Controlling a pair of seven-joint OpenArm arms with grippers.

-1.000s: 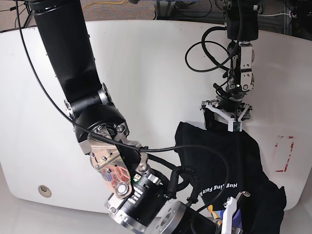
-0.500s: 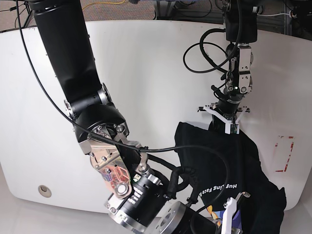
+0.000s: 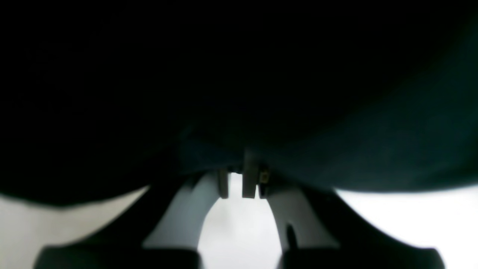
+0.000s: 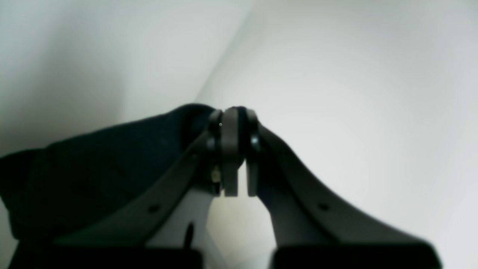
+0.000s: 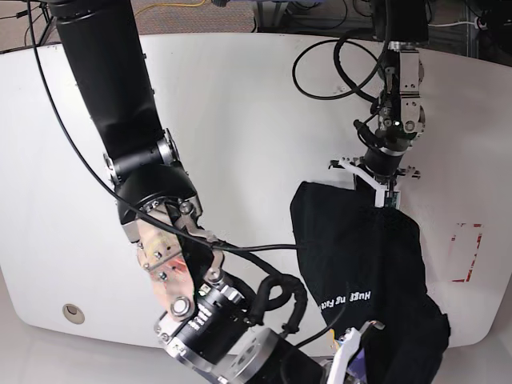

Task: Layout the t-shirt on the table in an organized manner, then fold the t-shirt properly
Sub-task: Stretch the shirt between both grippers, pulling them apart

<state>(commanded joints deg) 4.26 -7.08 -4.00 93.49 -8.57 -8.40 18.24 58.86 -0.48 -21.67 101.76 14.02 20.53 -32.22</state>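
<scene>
The black t-shirt (image 5: 360, 256) with white lettering hangs stretched between my two grippers above the white table (image 5: 240, 120). My left gripper (image 5: 384, 192) is shut on the shirt's far upper edge. In the left wrist view the dark t-shirt (image 3: 224, 93) fills the top, and the left gripper (image 3: 244, 179) pinches its hem. My right gripper (image 5: 352, 360) is at the near bottom edge of the base view, by the shirt's lower end. In the right wrist view the right gripper (image 4: 233, 149) is shut on a fold of the t-shirt (image 4: 93, 168), above the table (image 4: 354, 74).
A red tape rectangle (image 5: 466, 252) is marked on the table right of the shirt. A round grommet hole (image 5: 74, 312) sits near the front left corner. Black cables (image 5: 336, 72) loop beside the left arm. The right arm's bulk (image 5: 160, 224) crosses the table's middle.
My left gripper moved farther back and slightly right with the shirt's upper edge, pulling the cloth longer and flatter. The right arm shifted a little left and down with the lower end.
</scene>
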